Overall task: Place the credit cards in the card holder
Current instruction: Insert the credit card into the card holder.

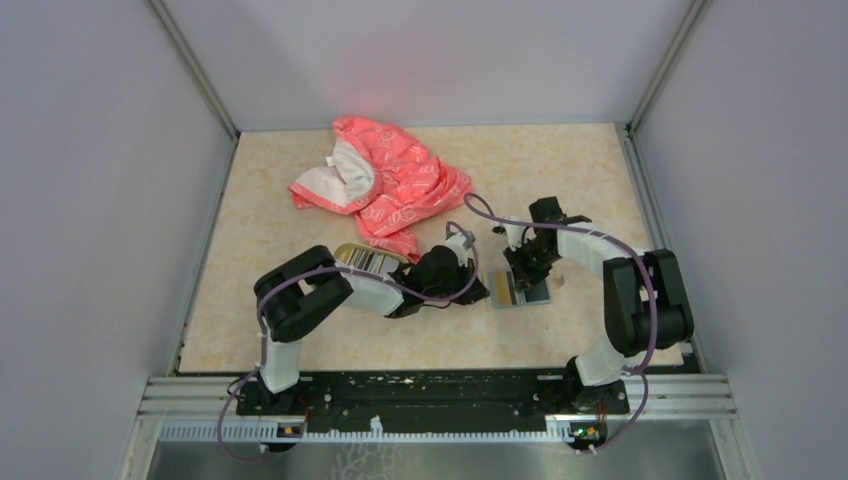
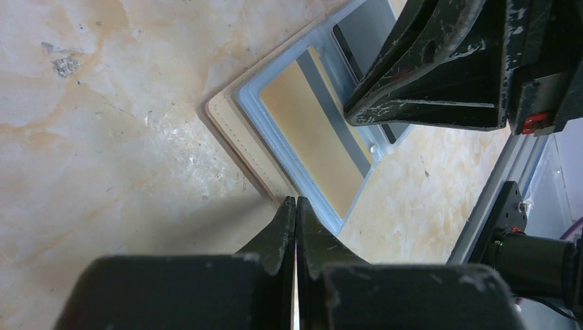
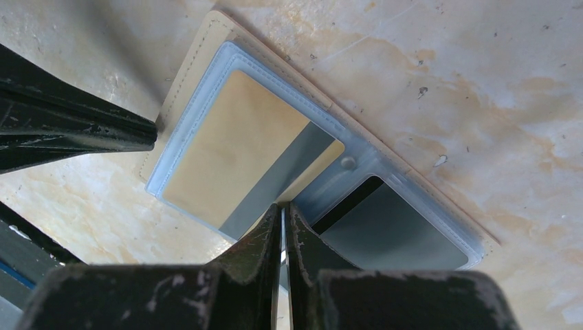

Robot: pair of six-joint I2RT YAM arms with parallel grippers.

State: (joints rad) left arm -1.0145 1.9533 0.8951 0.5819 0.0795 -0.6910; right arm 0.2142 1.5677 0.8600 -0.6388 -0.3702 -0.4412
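Holder point(image 3: 385, 161) lay open with tan card point(image 3: 234, 144) and dark card point(image 3: 392, 234) pocketed. Striped cards point(image 1: 368, 262) waited in dish point(image 1: 345, 250). Left end effector point(image 2: 295, 203) and right end effector point(image 3: 282, 210) were closed, apparently empty.

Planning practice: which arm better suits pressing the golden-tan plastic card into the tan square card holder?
Probably right: right gripper, shut, is at the card; left gripper sits at the holder edge.

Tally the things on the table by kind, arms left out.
Pink-red patterned cloth: 1
Oval gold-rimmed metal dish: 1
Open tan card holder, blue-grey lining: 1
Plastic cards in its pockets: 2, one golden-tan, one dark grey
Total: 5, leaving out the dish's half-hidden striped cards.
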